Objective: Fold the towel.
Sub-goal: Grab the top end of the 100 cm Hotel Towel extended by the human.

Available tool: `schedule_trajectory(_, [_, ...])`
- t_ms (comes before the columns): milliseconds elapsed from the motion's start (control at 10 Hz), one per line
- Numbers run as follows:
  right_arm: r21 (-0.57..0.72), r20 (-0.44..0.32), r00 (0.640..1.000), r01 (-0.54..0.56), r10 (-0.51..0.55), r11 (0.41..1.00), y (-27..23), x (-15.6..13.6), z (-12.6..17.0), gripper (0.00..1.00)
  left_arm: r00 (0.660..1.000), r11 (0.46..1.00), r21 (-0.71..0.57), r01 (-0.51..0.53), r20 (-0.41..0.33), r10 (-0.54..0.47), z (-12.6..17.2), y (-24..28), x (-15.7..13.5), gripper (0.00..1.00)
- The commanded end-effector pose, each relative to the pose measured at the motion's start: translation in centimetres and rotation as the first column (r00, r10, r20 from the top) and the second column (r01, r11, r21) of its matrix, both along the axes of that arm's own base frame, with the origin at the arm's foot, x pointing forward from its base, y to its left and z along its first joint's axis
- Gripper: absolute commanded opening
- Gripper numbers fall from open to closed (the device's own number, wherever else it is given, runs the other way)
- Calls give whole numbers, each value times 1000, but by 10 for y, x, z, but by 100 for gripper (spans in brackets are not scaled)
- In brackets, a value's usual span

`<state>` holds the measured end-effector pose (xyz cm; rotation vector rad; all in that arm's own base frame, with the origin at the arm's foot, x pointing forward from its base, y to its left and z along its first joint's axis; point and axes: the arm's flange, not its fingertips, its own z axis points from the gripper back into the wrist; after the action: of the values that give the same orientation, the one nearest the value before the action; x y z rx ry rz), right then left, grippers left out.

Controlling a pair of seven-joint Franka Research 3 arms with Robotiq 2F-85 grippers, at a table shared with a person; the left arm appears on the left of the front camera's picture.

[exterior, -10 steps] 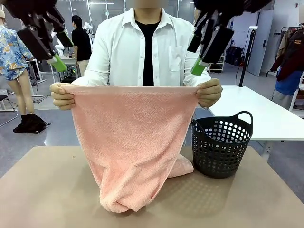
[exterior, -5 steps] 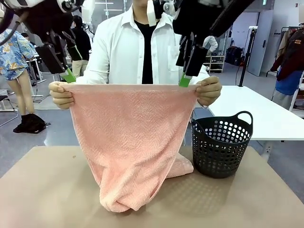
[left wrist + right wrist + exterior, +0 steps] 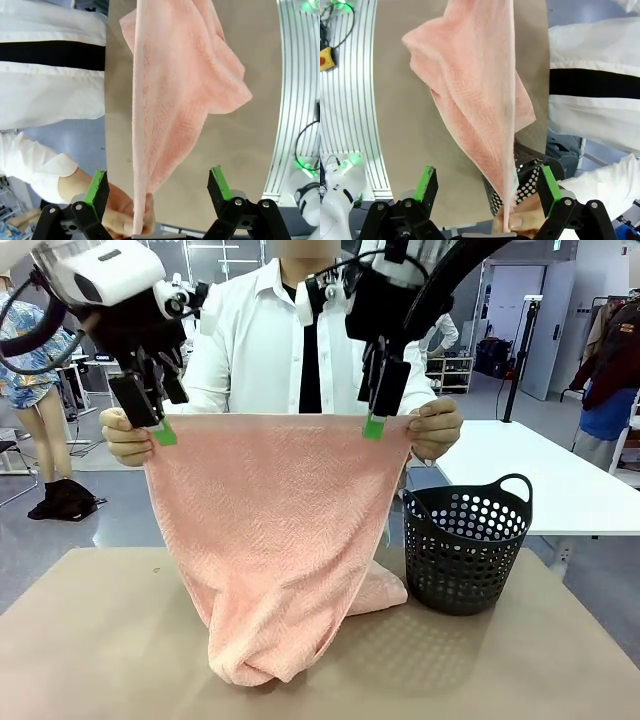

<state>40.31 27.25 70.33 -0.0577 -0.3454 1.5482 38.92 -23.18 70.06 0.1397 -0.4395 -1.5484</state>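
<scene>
A person across the table holds the pale pink towel [image 3: 275, 530] up by its top corners, and its lower end bunches on the table. My left gripper [image 3: 160, 430] is open at the towel's top left corner, beside the person's hand [image 3: 125, 437]. My right gripper [image 3: 374, 425] is open at the top right corner, close to the other hand [image 3: 437, 428]. In the left wrist view the towel [image 3: 165, 100] hangs edge-on between the open fingers of the gripper [image 3: 157, 186]. The right wrist view likewise has the towel [image 3: 470, 85] passing between the spread gripper [image 3: 486, 184].
A black perforated plastic basket [image 3: 465, 540] stands on the brown table [image 3: 90, 640] to the right of the towel, and shows under the towel edge as basket [image 3: 525, 185]. A white table [image 3: 560, 480] lies beyond at the right.
Both grippers have come down and inward from above the person's shoulders to the towel's top edge. The person has kept the towel held up, nearly still.
</scene>
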Motion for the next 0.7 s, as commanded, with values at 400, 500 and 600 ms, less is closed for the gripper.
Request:
schedule_trajectory(400, [-5,-133,991,22,-23,1000,5,21,-42,86,998,999,30,-44,-50,46,-23,-5,37,40])
schedule_trajectory(500, [10,-146,989,22,-21,1000,6,20,-49,56,997,999,31,-42,-56,44,-24,-5,38,30])
schedule_trajectory(600, [13,-146,989,28,-26,1000,7,20,-52,26,997,999,30,-41,-57,43,-24,-4,37,0])
